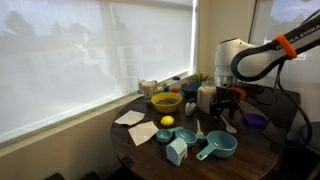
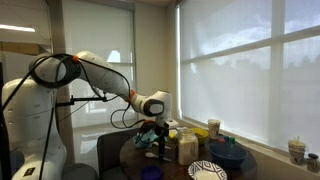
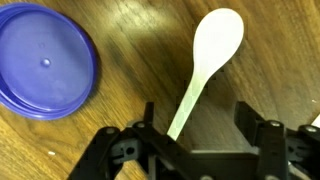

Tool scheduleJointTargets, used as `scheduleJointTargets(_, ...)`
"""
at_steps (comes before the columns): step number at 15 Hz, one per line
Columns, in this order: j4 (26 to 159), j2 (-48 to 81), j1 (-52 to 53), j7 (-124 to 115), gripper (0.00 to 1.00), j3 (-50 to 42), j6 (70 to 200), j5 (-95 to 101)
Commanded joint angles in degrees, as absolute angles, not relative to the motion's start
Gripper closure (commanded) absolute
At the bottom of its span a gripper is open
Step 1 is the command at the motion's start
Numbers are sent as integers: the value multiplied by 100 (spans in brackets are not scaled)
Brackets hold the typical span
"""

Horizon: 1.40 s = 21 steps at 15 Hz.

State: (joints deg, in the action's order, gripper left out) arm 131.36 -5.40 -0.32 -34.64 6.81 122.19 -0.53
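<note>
Wooden table (image 3: 130,70): diagonal spoon (image 3: 199,80), lid upper-left.

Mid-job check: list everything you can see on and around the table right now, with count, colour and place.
spoon: one, cream, flat on the table, handle running between the fingers
lid: one, purple, flat on the table beside the spoon, apart from it
bowl: one, yellow, window side of the table
round yellow thing: one, just in front of the bowl
measuring cups: teal, front of the table, count unclear
carton: one, light blue, beside the measuring cups
napkins: two, white, near the bowl
plate: one, striped, table edge
table: one, dark wood
gripper: one, black, open, over the spoon handle
arm: one, white
</note>
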Motion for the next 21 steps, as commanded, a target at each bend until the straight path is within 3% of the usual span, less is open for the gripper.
scheduleJointTargets(1,12969,-369,73,-3760,45,640,12190,14)
scheduleJointTargets(8,12963,-358,99,-3933,95,641,12185,104)
scheduleJointTargets(9,12969,-382,103,-3961,99,642,12181,117)
scheduleJointTargets(21,12725,-1035,34,-3967,96,575,11500,-18)
